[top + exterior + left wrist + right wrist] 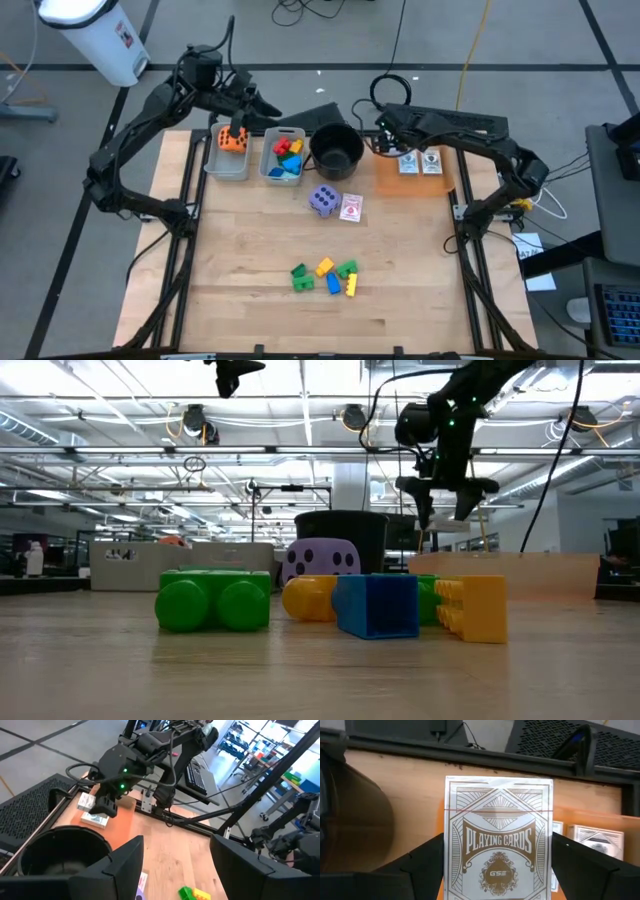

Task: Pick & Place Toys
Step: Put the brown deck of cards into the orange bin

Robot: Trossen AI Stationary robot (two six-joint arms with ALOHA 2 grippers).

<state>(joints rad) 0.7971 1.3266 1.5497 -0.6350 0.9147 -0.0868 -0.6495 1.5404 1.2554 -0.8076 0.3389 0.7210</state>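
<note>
While loose toys wait, I'm mid-sort w/ a card pack

My right gripper [497,865] clamps the card pack [498,840] above the orange tray [385,180]; left gripper [175,865] gapes empty over the bins. Purple die [322,199], card [351,208], blocks [325,277] still on table

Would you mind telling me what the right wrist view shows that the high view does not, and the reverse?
Only the right wrist view shows the print on the playing card pack, upright between the right gripper fingers.

Only the high view shows the orange die in a grey bin, the purple die, the loose blocks and the left gripper.

Both show the packs on the orange tray.
</note>
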